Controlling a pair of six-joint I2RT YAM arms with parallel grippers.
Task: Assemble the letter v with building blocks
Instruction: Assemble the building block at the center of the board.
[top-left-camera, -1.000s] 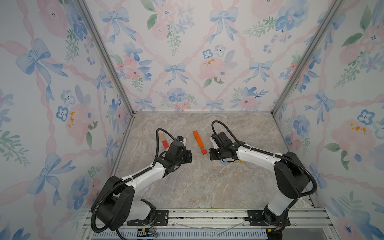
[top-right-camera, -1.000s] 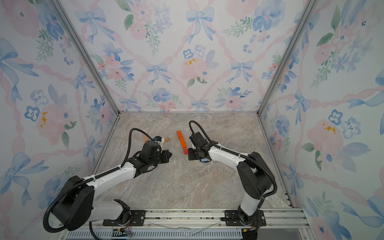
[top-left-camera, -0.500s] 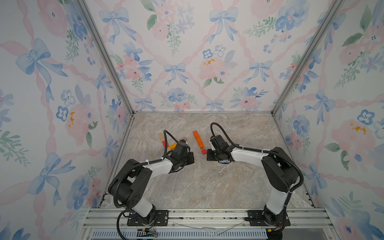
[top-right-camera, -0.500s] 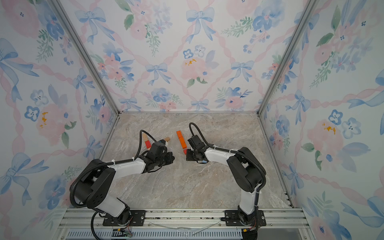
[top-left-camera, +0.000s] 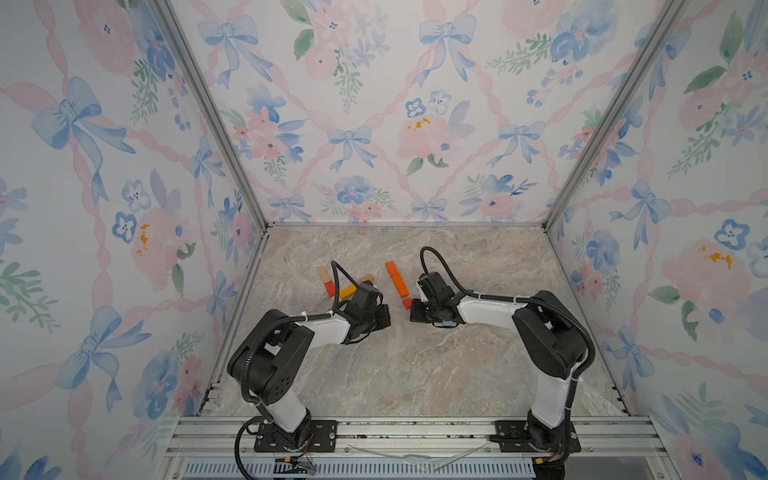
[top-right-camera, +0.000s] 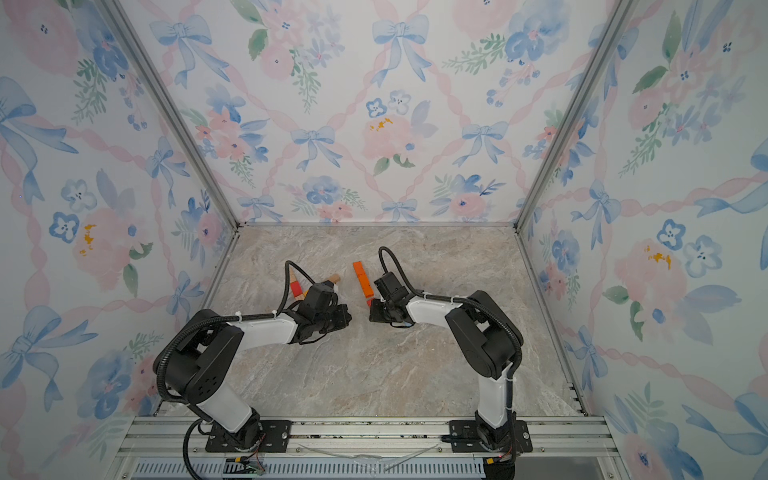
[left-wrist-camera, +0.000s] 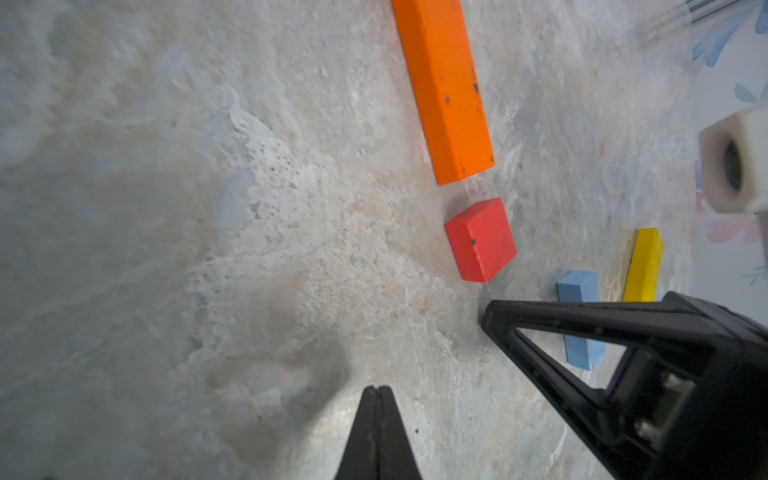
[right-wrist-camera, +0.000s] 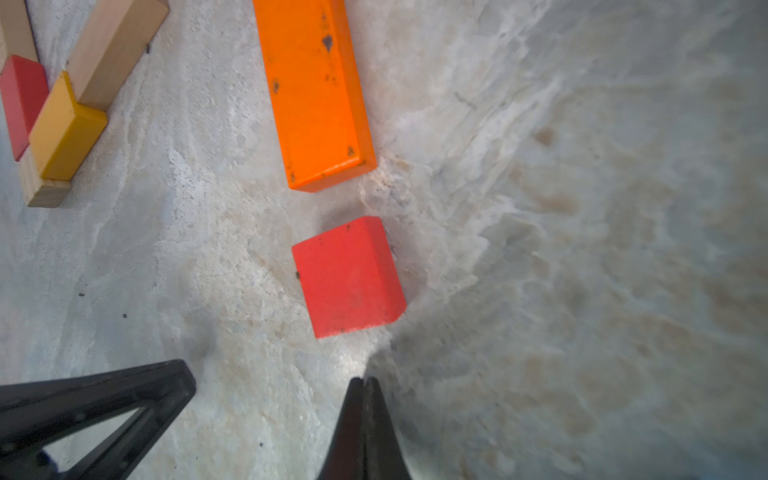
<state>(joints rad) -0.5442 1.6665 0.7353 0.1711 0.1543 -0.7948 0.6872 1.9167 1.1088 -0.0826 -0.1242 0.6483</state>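
Note:
Two groups of building blocks lie on the marbled floor. Toward the left, a red block, a yellow one and natural wood bars lie together in a V-like cluster. In the middle lies a long orange bar with a red square just off its near end. A light blue block and a yellow bar lie beneath the right gripper and its wrist. My left gripper and right gripper point at each other near the red square, both shut and holding nothing.
Flowered walls close the floor on three sides. An aluminium rail with both arm bases runs along the front. Both elbows stand raised over the front half. A black cable loops up above the right wrist.
Both arms have folded back, with their elbows raised. The grippers have drawn slightly nearer each other and the front. The left cluster of blocks now shows. Both stayed shut.

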